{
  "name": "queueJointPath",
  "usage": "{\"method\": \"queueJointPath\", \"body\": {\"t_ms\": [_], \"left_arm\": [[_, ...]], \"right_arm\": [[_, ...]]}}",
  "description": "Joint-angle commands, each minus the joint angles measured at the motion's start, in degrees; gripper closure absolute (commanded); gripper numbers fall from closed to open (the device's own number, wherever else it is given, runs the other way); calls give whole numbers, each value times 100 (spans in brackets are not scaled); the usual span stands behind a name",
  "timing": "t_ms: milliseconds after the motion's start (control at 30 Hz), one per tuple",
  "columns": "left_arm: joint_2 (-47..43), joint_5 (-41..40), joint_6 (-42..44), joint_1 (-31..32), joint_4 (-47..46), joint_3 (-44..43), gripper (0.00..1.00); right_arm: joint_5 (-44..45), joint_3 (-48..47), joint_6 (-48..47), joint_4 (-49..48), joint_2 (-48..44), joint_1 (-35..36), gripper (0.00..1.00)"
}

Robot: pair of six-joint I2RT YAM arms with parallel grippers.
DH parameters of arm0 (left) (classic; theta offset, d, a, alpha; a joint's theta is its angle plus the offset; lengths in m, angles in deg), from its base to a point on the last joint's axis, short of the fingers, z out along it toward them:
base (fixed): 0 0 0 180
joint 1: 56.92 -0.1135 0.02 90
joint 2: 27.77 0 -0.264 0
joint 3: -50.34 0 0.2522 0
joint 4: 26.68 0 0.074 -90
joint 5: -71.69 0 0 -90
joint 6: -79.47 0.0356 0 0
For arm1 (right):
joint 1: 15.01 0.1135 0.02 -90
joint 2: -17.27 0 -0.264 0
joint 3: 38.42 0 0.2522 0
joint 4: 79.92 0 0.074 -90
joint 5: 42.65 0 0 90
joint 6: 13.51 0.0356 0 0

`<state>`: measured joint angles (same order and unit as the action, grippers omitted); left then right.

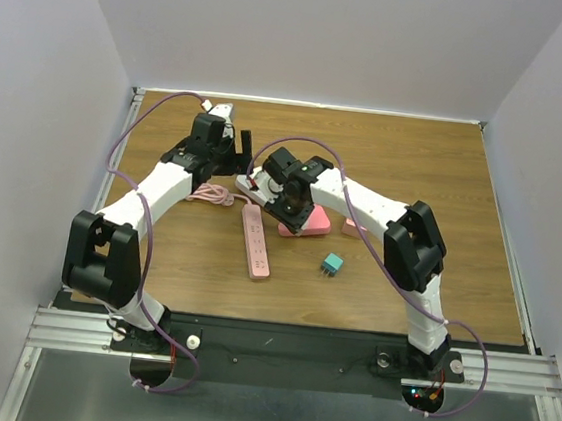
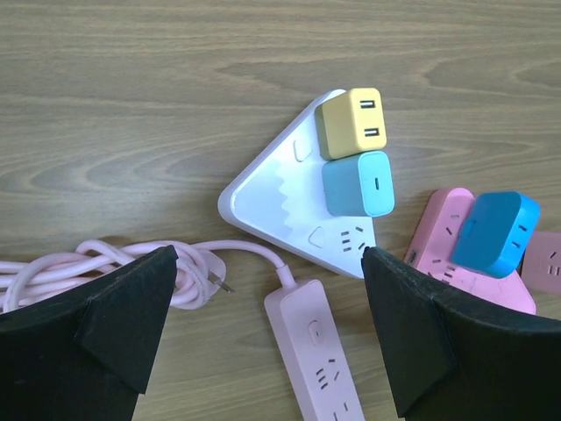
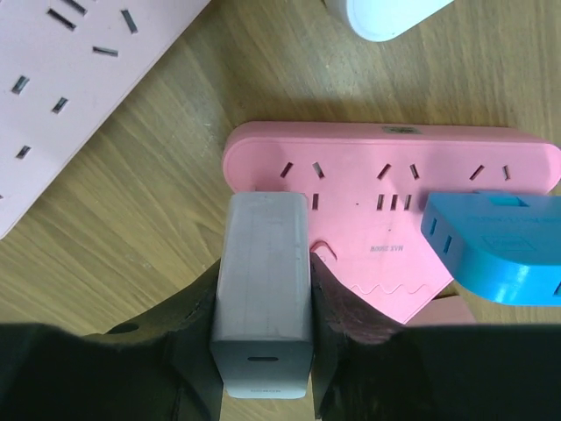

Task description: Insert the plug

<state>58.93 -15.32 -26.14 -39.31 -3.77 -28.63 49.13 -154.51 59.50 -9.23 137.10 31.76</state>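
My right gripper (image 3: 263, 303) is shut on a grey plug block (image 3: 261, 254). It holds the block over the left end of a pink triangular power strip (image 3: 368, 237), above its left sockets; the prongs are hidden. A blue plug (image 3: 495, 250) sits on that strip's right side. In the top view the right gripper (image 1: 287, 199) is over the pink strip (image 1: 308, 223). My left gripper (image 2: 267, 351) is open and empty, above a pale pink long power strip (image 2: 324, 351); in the top view it (image 1: 230, 145) hovers by the white strip.
A white triangular power strip (image 2: 280, 189) holds a yellow plug (image 2: 352, 123) and a light blue plug (image 2: 358, 184). The pale pink strip's coiled cable (image 2: 88, 267) lies to its left. A teal plug (image 1: 332, 265) lies loose on the table (image 1: 417, 164).
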Motion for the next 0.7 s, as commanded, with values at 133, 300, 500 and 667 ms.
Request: {"method": "queueJointPath", "body": {"t_ms": [133,300,500,667], "left_arm": [[-303,370,-187,-125,-89,-44,1],[-293,334,-170,-231,-36,-53,1],[-294,370,-152,-284,-62,-53,1],[-302,396,-135,-310,-88,-45,1]], "right_arm": [[674,-104,144,82,190,-62,100],[666,-42,135,82,94,-123,100],[771,134,144,64,-91,-124,99],[728,186,126,64,-284,-132,100]]}}
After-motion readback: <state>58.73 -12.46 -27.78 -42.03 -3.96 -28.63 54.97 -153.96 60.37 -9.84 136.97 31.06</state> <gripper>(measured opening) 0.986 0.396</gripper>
